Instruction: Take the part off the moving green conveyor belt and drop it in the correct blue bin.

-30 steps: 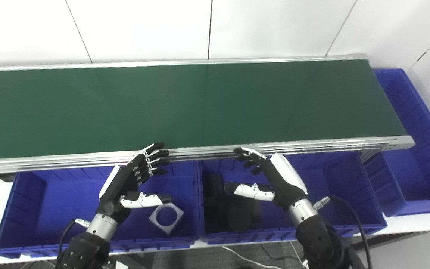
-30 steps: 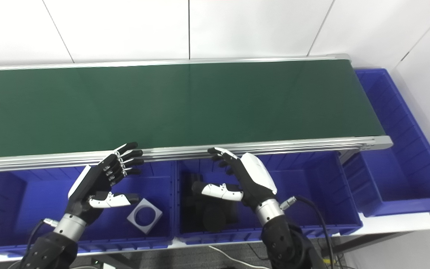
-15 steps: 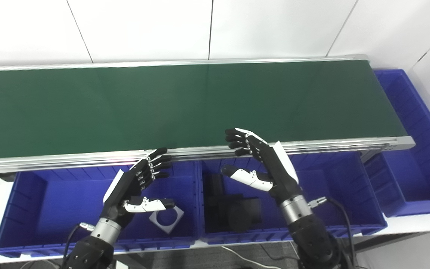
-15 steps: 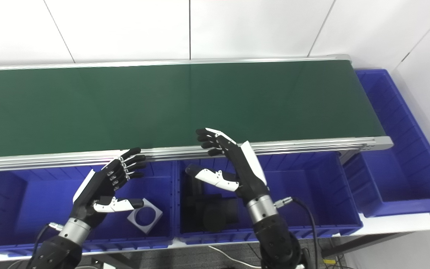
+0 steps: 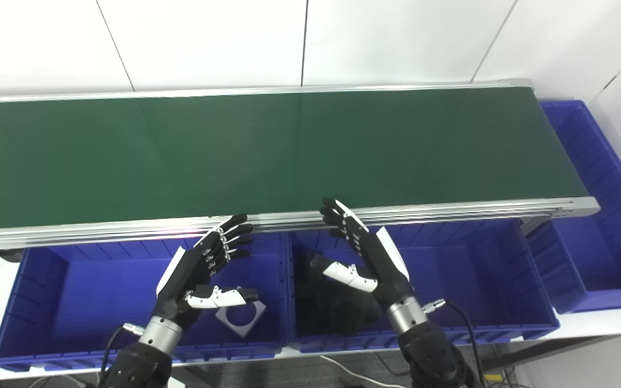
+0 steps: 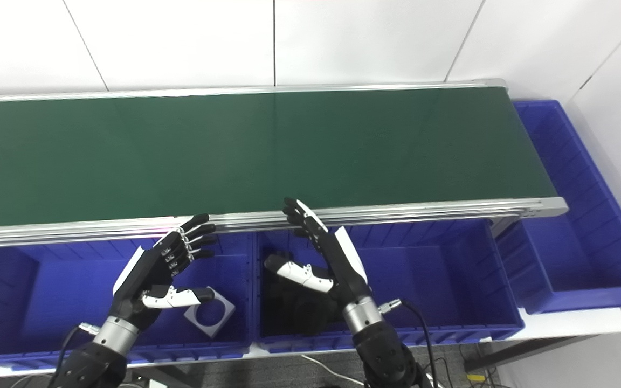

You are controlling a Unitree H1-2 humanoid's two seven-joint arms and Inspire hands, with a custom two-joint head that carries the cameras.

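The green conveyor belt (image 5: 267, 151) runs across the picture and carries no part that I can see. My left hand (image 5: 202, 269) hovers open over the left blue bin (image 5: 73, 291), fingertips near the belt's near rail. A grey square part with a round hole (image 5: 240, 318) lies in that bin, partly behind the thumb. My right hand (image 5: 364, 258) is open above the middle blue bin (image 5: 467, 269), holding nothing. Black parts (image 5: 332, 307) lie in the middle bin under that hand.
A third blue bin (image 5: 596, 215) stands at the belt's right end. The aluminium rail (image 5: 450, 207) of the belt borders the bins. White wall panels (image 5: 299, 37) rise behind the belt. A cable (image 5: 467, 323) trails from the right wrist.
My right hand rose over the belt's near rail, then came back down and left above the middle bin. My left hand drifted slightly right and stayed open.
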